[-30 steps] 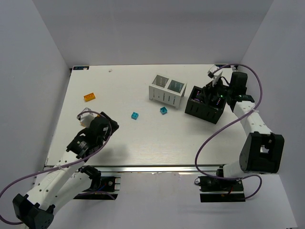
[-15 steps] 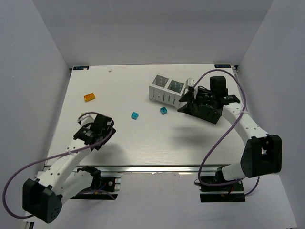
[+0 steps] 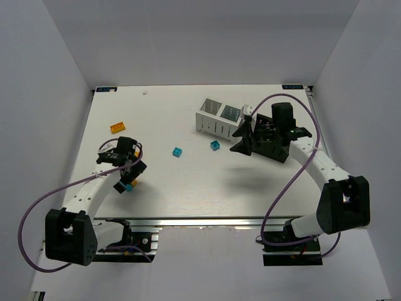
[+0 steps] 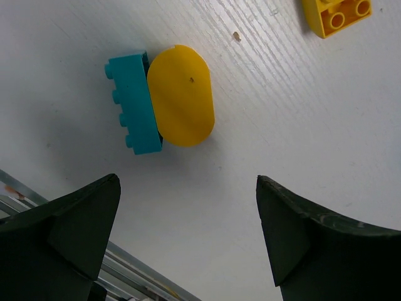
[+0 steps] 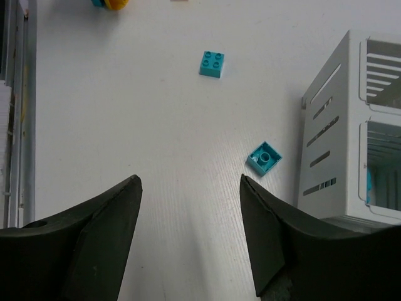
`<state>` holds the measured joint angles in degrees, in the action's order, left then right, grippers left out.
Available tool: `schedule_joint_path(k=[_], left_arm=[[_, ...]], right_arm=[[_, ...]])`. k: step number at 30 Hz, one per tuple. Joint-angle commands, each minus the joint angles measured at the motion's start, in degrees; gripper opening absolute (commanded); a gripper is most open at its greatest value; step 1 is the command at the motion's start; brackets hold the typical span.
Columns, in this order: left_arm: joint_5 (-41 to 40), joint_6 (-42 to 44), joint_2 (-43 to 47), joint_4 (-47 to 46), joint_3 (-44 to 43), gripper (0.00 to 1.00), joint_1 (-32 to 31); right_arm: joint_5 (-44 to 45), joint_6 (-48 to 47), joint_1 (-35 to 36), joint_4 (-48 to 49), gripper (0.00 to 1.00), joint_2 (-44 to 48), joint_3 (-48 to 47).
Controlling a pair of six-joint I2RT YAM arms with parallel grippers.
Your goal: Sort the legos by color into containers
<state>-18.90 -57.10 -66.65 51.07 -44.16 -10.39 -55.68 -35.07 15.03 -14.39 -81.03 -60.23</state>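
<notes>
While the left gripper (image 4: 188,241) hangs over the white table (image 3: 200,188) with its fingers spread wide and empty, a long cyan brick (image 4: 133,103) lies under it, touching a yellow oval brick (image 4: 180,95). An orange brick (image 3: 118,127) lies well apart, farther back. The right gripper (image 5: 188,244) also has its fingers apart and holds nothing, near the black container (image 3: 277,149). One small cyan brick (image 5: 212,64) lies studs up; an overturned cyan brick (image 5: 264,157) lies just beside the white container (image 5: 332,125).
</notes>
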Motion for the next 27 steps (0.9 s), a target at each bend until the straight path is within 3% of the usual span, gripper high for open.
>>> schedule_joint_path(k=[1, 5, 12, 27], left_arm=[[1.40, 2.69, -0.75, -0.79, -1.36, 0.98, 1.69], [1.93, 6.11, -2.86, -1.76, -2.94, 0.98, 3.97], [4.92, 12.10, -5.94, -4.04, -3.39, 0.98, 13.81], [7.91, 14.03, -12.09, -10.63, -2.07, 0.98, 15.23]], right_arm=[[-0.57, 0.88, 0.18, 1.47, 0.69, 0.70, 0.90], [-0.75, 1.32, 0.27, 1.56, 0.69, 0.35, 0.90], [-0.83, 2.11, 0.27, 1.82, 0.69, -0.35, 0.37], [-0.75, 2.55, 1.06, 1.21, 0.69, -0.27, 0.81]])
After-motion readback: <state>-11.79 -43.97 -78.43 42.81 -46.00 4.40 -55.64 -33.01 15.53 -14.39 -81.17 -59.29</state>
